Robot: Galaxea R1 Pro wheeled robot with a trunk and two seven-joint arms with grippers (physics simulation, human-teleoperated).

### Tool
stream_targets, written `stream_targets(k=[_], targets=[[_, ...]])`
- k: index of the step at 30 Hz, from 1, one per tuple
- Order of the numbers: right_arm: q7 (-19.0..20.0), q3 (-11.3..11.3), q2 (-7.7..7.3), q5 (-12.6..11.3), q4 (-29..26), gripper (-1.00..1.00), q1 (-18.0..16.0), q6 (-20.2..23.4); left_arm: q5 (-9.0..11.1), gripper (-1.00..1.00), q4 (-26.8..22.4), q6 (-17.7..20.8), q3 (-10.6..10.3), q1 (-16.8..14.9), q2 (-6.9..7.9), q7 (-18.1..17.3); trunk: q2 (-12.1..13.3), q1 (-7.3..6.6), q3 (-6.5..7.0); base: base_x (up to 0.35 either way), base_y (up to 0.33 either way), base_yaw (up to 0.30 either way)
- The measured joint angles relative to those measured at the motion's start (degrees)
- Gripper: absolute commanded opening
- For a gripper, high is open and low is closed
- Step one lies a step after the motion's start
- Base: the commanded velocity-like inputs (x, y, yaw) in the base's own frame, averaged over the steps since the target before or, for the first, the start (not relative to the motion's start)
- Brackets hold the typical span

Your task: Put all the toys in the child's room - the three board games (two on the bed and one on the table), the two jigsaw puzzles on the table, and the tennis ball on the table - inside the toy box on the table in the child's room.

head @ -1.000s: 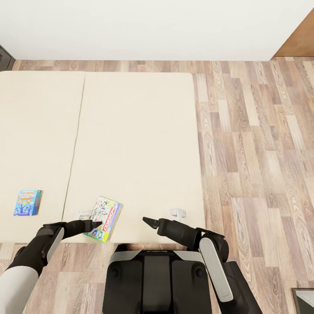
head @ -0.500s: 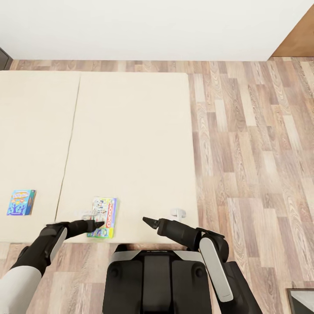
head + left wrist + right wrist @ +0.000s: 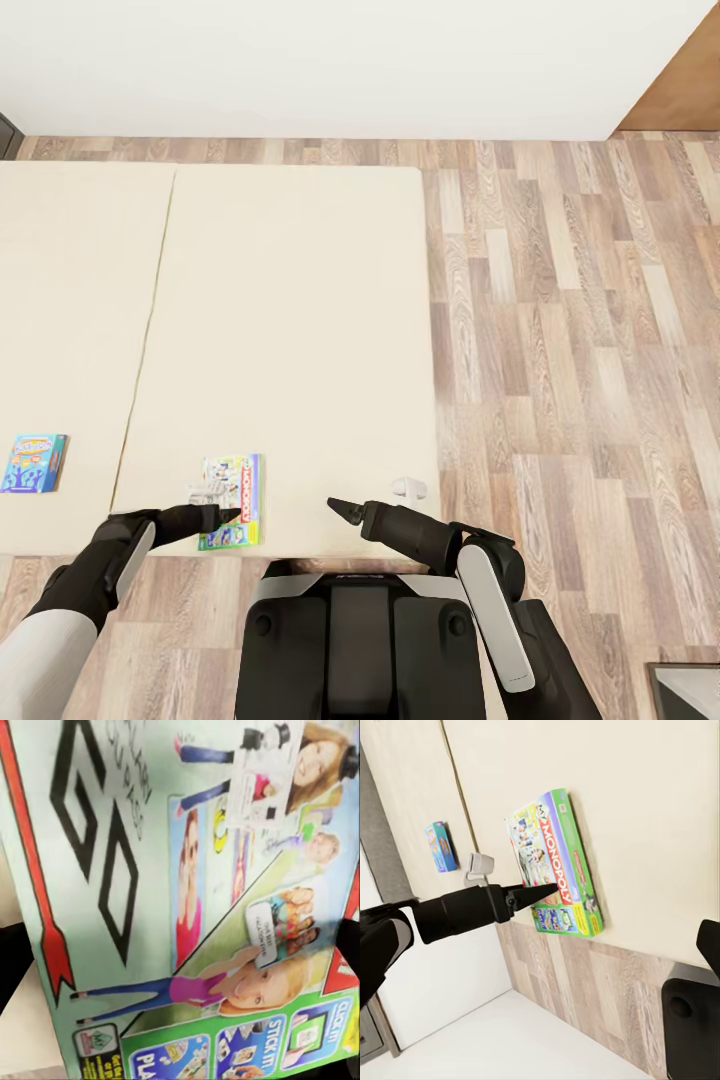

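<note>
One Monopoly box (image 3: 231,488) on bed (image 3: 300,300).

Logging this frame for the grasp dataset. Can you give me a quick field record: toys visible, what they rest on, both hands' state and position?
surface: bed, beige mattress
toy 1: Monopoly board game, flat near the bed's front edge
toy 2: small blue board game, flat, apart from toy 1, further to the robot's left
left hand: over the Monopoly box; contact unclear, open/shut unclear
right hand: above the mattress front edge, holding nothing, fingertips apart
floor: wood plank
</note>
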Motion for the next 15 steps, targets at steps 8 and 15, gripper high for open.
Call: stream_targets(k=[8,15], targets=[[0.00,-0.01,0.00,-0.02,0.01,1.00,0.00,0.01,-1.29,1.00,-0.09,-0.37,0.13,0.00,-0.11,0.23,0.00,0.00,0.00,0.000,-0.109,0.000],[0.00,0.00,0.00,0.02,0.01,1.00,0.00,0.00,-0.66,1.00,-0.04,-0.20,0.10,0.02,-0.27,0.14,0.00,0.00,0.00,0.000,-0.118,0.000]])
